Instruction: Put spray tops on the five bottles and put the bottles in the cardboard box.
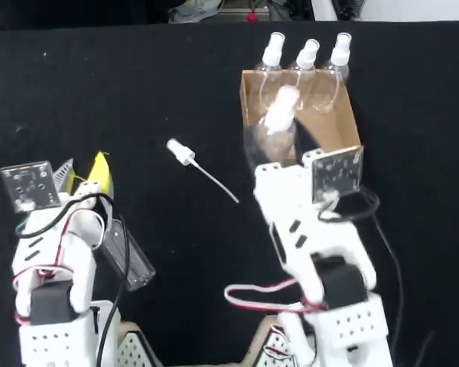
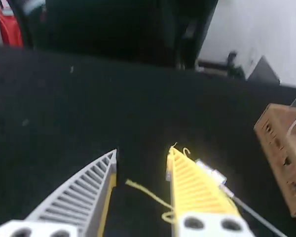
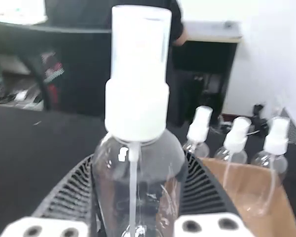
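My right gripper (image 3: 138,170) clamps capped bottle (image 1: 279,122) | lower upright into cardboard box (image 1: 343,130), clear of three bottles (image 1: 306,76) | my left gripper (image 2: 140,165) gapes.

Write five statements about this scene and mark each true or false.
1. Three capped bottles stand in the box. True.
2. The right jaws are empty. False: they grip a fourth capped bottle.
3. A loose spray top lies on the table. True.
4. The topless bottle by the left arm stands upright. False: it lies on its side.
5. The left jaws are shut on the spray top. False: they are open and empty.
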You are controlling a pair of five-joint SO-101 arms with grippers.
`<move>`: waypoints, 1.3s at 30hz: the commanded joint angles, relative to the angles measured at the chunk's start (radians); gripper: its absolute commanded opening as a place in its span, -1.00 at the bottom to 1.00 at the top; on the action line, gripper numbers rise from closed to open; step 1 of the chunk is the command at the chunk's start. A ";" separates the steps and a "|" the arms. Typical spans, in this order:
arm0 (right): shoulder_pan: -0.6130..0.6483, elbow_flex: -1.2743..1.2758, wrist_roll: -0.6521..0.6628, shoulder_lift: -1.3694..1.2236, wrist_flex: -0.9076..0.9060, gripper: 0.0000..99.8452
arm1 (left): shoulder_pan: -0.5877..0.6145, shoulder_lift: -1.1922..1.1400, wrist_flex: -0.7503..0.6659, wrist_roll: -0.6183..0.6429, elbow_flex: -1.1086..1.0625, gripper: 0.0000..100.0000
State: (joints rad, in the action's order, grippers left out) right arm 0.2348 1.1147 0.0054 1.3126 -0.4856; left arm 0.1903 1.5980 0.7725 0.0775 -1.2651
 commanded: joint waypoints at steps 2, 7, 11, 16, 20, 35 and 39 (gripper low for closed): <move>-0.087 -0.045 -0.008 -0.288 0.304 -0.89 | 0.010 0.011 -0.100 0.002 -0.094 -0.68; -0.132 -0.048 -0.002 -0.607 0.608 -0.89 | 0.013 0.012 -0.107 0.002 -0.157 -0.68; -0.157 -0.048 -0.002 -0.829 0.836 -0.89 | 0.010 0.012 -0.107 0.002 -0.170 -0.68; -0.150 -0.051 -0.003 -1.058 1.105 -0.89 | 0.010 0.012 -0.107 0.002 -0.171 -0.68; -0.155 -0.073 -0.008 -1.187 1.221 -0.89 | 0.010 0.012 -0.106 0.002 -0.171 -0.68; -0.132 -0.147 -0.008 -1.333 1.220 -0.89 | 0.010 0.012 -0.106 0.002 -0.173 -0.68; -0.133 -0.148 -0.008 -1.356 1.220 -0.89 | 0.010 0.012 -0.104 0.002 -0.173 -0.68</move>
State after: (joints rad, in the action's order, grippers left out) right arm 0.0967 1.0334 0.0054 -0.0269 0.7020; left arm 0.1903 1.6011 0.6897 0.0775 -1.4446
